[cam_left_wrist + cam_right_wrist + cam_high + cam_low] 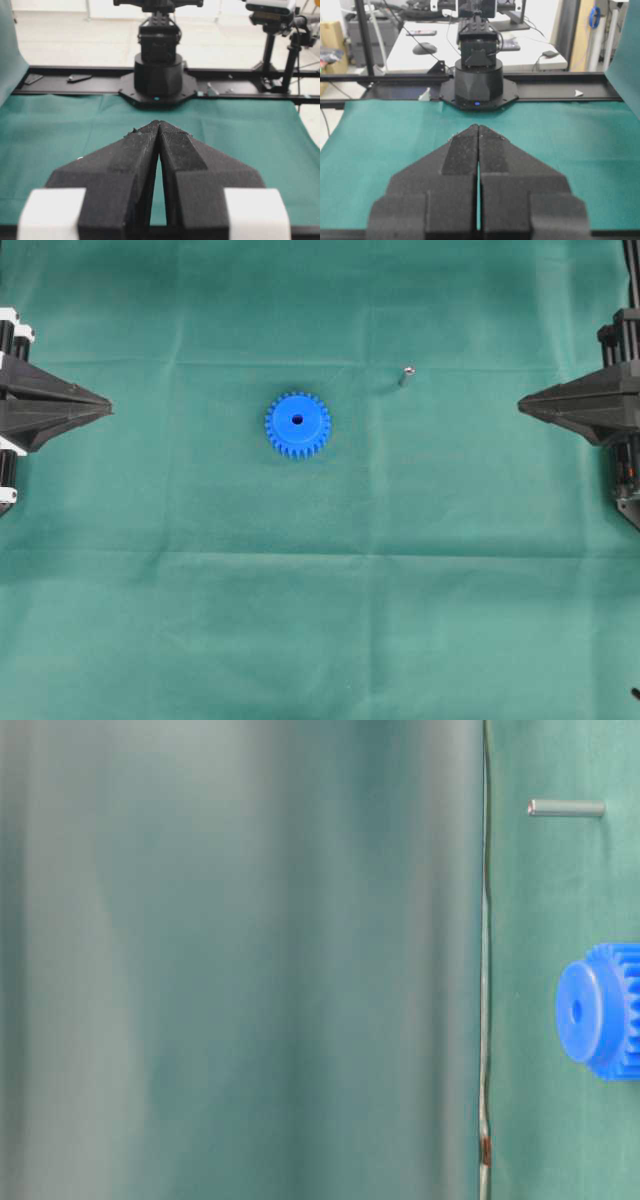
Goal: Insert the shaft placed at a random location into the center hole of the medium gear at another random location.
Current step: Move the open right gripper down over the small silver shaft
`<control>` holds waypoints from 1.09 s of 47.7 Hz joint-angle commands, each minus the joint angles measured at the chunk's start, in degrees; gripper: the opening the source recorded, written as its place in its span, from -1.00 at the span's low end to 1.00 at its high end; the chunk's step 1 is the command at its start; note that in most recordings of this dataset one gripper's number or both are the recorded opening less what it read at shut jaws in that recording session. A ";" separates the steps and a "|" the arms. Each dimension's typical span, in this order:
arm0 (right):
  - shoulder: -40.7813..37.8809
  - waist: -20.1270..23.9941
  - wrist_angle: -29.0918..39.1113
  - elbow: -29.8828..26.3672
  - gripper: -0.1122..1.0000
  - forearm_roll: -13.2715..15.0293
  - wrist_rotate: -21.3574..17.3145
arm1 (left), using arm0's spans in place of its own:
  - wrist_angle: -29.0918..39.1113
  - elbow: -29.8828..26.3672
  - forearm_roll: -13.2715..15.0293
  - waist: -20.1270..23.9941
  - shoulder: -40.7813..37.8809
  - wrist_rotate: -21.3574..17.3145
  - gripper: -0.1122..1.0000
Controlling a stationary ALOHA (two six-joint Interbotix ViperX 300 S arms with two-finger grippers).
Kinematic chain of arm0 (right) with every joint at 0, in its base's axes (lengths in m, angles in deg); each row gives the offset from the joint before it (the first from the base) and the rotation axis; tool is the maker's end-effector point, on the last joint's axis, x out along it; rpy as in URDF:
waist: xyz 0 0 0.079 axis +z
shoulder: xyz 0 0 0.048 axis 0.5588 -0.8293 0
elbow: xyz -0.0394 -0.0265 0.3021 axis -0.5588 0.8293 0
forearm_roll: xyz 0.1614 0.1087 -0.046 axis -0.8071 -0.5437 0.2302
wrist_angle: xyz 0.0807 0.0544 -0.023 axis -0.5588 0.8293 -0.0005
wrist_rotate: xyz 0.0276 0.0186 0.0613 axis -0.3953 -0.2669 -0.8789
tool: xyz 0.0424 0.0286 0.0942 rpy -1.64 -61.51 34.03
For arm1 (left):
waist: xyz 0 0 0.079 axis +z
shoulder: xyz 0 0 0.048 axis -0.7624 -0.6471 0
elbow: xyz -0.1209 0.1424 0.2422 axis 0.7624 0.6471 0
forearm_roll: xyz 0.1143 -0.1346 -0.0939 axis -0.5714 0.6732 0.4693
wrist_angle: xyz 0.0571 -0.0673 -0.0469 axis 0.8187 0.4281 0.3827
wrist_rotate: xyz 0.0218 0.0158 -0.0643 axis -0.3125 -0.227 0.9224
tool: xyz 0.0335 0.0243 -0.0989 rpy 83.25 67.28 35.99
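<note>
Both grippers, left (158,125) and right (478,127), closed, unlabelled.

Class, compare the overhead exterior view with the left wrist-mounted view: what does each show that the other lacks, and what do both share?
Only the overhead view shows the bright blue toothed plastic gear, its dark center hole, the small silvery metal shaft and the right pincer. Only the wrist view shows the opposite arm's black round base and the black rail. Both show the green cloth and the left pincer, shut.
</note>
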 commanded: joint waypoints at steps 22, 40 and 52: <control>-13.01 -10.11 -0.44 -3.69 -0.73 -0.26 0.09 | 1.41 -1.85 -0.70 -0.44 -0.26 0.26 -0.79; -32.87 -13.18 -5.36 -5.01 0.75 -1.41 0.18 | 2.11 -1.76 -0.70 -0.44 -0.26 0.26 -0.79; -44.21 -15.91 -9.49 -5.89 0.68 -2.99 0.18 | 2.37 -1.76 -0.70 -0.44 -0.35 0.26 -0.79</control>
